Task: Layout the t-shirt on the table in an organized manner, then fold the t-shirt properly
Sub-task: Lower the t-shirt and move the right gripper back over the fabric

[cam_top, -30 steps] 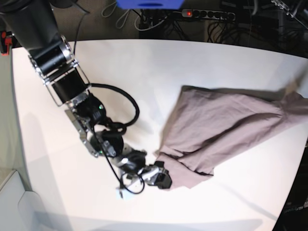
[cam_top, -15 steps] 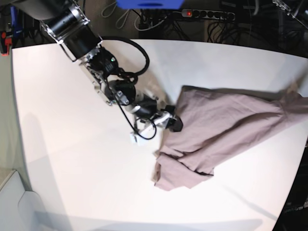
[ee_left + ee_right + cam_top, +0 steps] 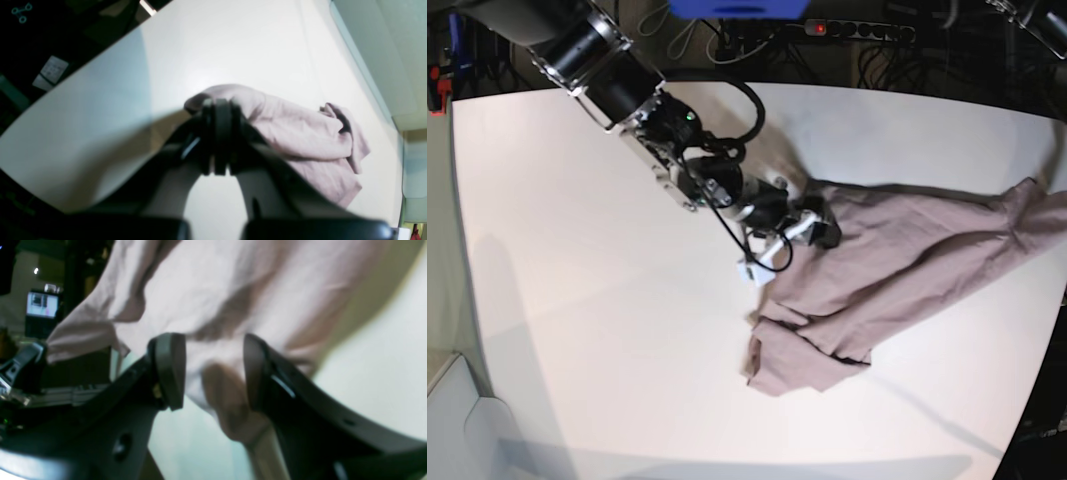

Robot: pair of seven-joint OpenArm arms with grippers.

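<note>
Shirt bunched at desk right edge. Right pincer gaping above cloth, gripping nothing; left pincer clamped on shirt. Lower, pinch one edge, spread flat.

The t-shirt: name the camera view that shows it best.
The base view: the t-shirt appears almost whole, crumpled across the table. The left wrist view shows only a bunched part pinched by the shut left gripper. The right wrist view shows blurred cloth beyond the open right gripper.
</note>
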